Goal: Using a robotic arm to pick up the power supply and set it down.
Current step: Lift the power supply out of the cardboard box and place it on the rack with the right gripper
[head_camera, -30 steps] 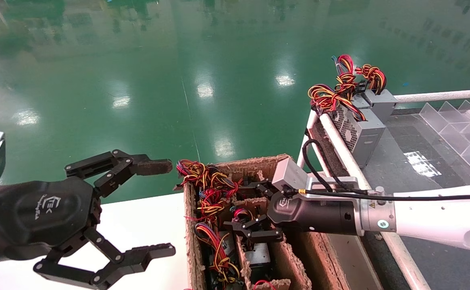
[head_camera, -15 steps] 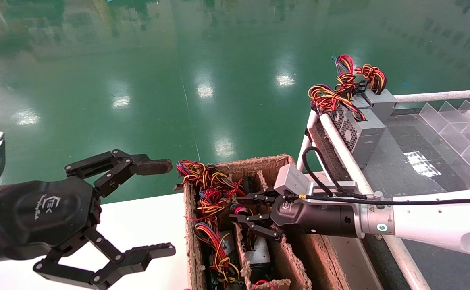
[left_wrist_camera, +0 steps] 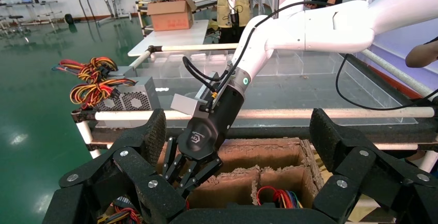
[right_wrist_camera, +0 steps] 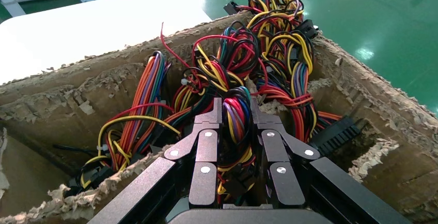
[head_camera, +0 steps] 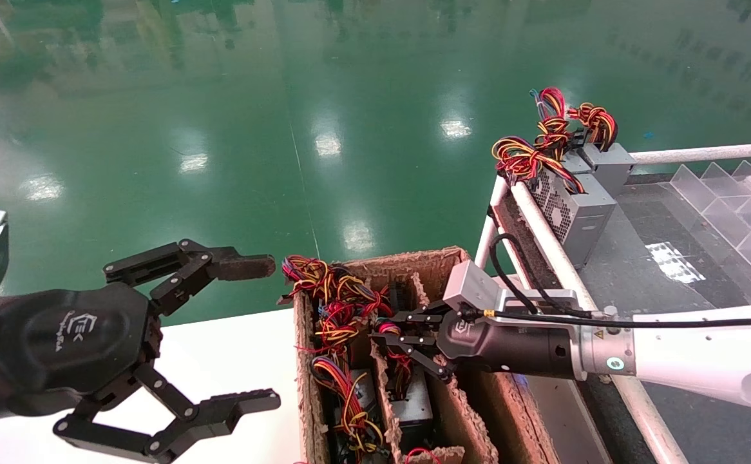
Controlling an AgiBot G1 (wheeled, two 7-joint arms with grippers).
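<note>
My right gripper (head_camera: 393,330) reaches into the middle slot of a torn cardboard box (head_camera: 306,386). Its fingers (right_wrist_camera: 206,146) are shut on a loop of red, yellow and purple wires (right_wrist_camera: 235,113) belonging to a power supply (head_camera: 414,403), whose grey body stands low in that slot. From the left wrist view the right gripper (left_wrist_camera: 178,178) dips into the box. My left gripper (head_camera: 259,332) hovers wide open over the white table, left of the box, holding nothing. More wired units fill the neighbouring slot (head_camera: 343,386).
Two grey power supplies (head_camera: 575,206) with wire bundles stand on the dark rack at the right, behind a white pipe rail (head_camera: 543,225). Clear plastic dividers (head_camera: 736,200) lie farther right. The white table (head_camera: 221,354) borders the box's left side, with green floor beyond.
The right gripper's fingers, spread apart a second ago, have come together around the wire loop in the middle slot. The left arm has not moved.
</note>
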